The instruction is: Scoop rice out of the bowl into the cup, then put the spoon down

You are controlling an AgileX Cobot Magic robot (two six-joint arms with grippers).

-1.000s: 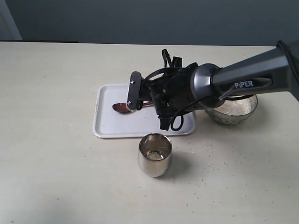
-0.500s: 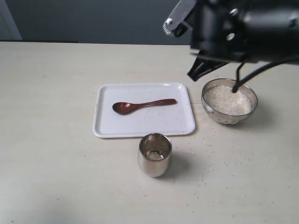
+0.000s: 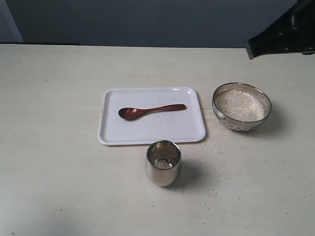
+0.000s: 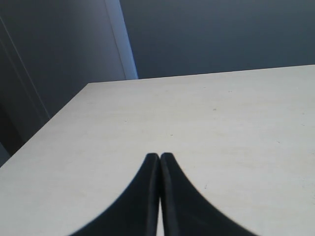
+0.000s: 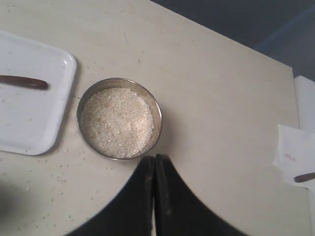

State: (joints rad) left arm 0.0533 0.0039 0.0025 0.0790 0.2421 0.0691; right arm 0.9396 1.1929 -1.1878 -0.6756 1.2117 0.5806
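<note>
The dark wooden spoon point(image 3: 147, 110) lies flat on the white tray point(image 3: 187, 132), free of both grippers; its handle end point(image 5: 24, 82) shows in the right wrist view. The metal bowl point(image 3: 267, 112) full of rice point(image 3: 239, 104) stands right of the tray, also seen as bowl point(image 5: 157, 115) and rice point(image 5: 117, 122). The steel cup point(image 3: 163, 169) stands in front of the tray with a little rice point(image 3: 162, 162) inside. My right gripper point(image 5: 155, 158) is shut and empty, high above the table beside the bowl. My left gripper point(image 4: 159, 156) is shut and empty over bare table.
Loose grains point(image 3: 221, 152) are scattered on the table around the bowl and cup. The right arm point(image 3: 285, 34) shows at the exterior view's upper right corner. White paper with a small dark item point(image 5: 295, 152) lies near the table edge in the right wrist view.
The right arm has let go of the spoon on the tray, lifted, and pulled back to the upper right, leaving the view almost entirely. Spoon, cup and bowl stay still.
</note>
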